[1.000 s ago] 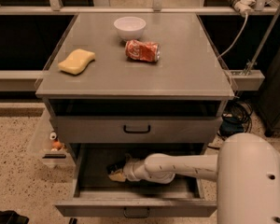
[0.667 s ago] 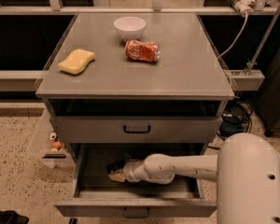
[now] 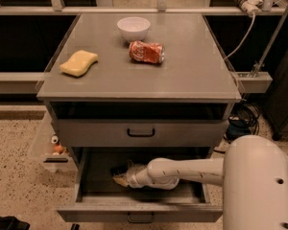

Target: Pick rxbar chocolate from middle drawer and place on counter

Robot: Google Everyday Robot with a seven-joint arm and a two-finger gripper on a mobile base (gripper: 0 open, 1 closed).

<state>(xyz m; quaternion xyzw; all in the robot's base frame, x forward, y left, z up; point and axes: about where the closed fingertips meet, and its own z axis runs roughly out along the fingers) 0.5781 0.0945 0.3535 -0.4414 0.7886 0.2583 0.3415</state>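
Observation:
The middle drawer (image 3: 139, 210) is pulled open at the bottom of the grey cabinet. My white arm reaches into it from the right. The gripper (image 3: 120, 175) is low inside the drawer, left of its middle. A small dark shape (image 3: 116, 169) lies right at the gripper's tip and looks like the rxbar chocolate; most of it is hidden by the gripper. The counter (image 3: 192, 61) is the flat grey top of the cabinet, above the drawers.
On the counter stand a white bowl (image 3: 133, 28), a crushed red soda can (image 3: 147, 51) and a yellow sponge (image 3: 78, 63). The upper drawer (image 3: 140, 132) is shut. A clear bin (image 3: 50, 150) hangs at the cabinet's left. Cables (image 3: 242, 116) lie on the floor at right.

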